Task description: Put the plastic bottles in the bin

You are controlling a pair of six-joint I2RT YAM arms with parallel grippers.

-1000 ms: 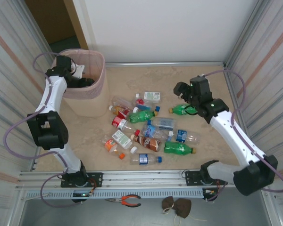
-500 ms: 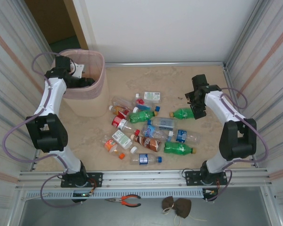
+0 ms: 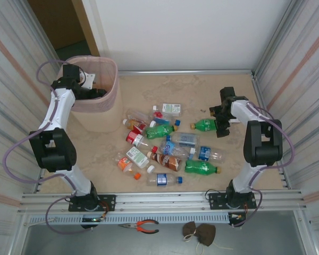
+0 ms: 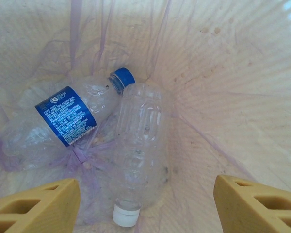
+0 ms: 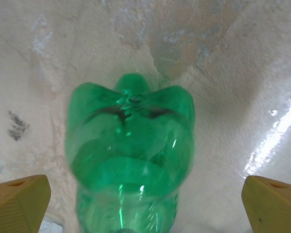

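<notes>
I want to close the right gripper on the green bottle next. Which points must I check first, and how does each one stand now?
1. Right gripper jaws open: ok.
2. Green bottle centred between the jaws, base end toward the camera: ok.
3. Jaws low enough to flank the bottle: cannot tell.
4. Base end lies apart from the other bottles: ok.
5. Left gripper open and holding nothing, above the bin: ok.
6. Room in the bin: a blue-labelled bottle and a white-capped bottle lie at the bottom: ok.
</notes>
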